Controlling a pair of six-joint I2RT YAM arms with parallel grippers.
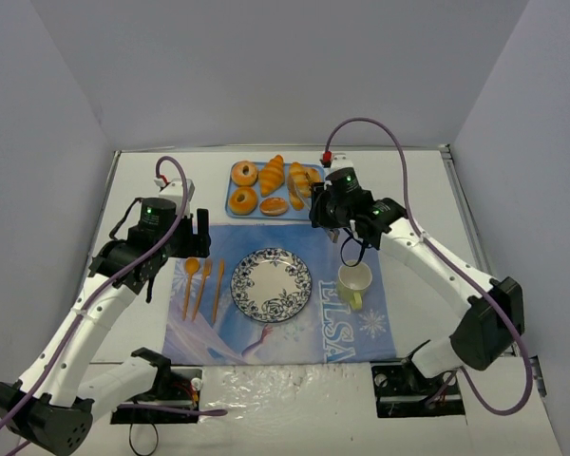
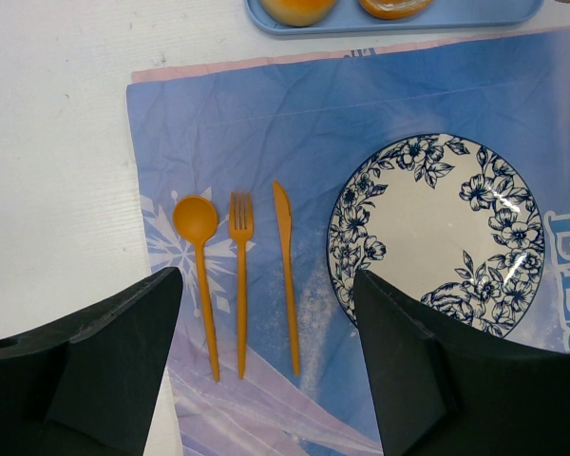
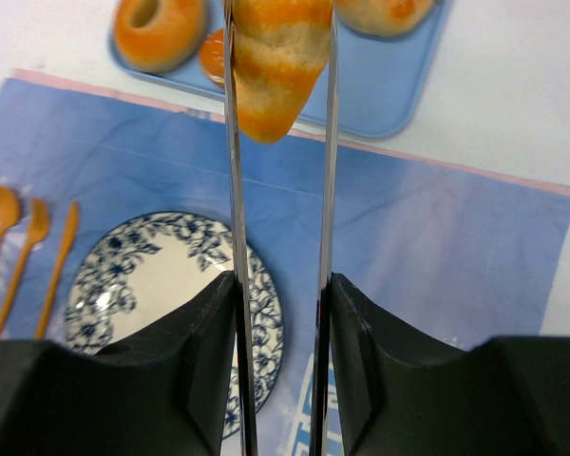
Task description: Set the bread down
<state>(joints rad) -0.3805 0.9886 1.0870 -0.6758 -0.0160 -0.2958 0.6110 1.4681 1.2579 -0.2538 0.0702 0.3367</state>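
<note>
My right gripper [image 1: 323,205] [image 3: 279,313] is shut on metal tongs [image 3: 232,190]. The tongs pinch a ridged golden croissant [image 3: 276,66] [image 1: 297,193] and hold it over the near edge of the blue tray [image 1: 230,193] [image 3: 385,90]. The tray also holds ring donuts [image 1: 244,173], another croissant [image 1: 273,174] and a bun [image 1: 274,205]. The patterned blue-and-white plate [image 1: 271,254] [image 2: 347,237] [image 3: 152,233] lies bare on the blue placemat, below and left of the tongs. My left gripper [image 1: 198,234] [image 2: 266,332] is open and empty above the orange cutlery.
An orange spoon [image 2: 196,223], fork [image 2: 240,223] and knife [image 2: 283,228] lie left of the plate. A pale yellow mug [image 1: 354,282] stands right of the plate. The placemat [image 1: 361,328] covers the middle of the white table; grey walls enclose it.
</note>
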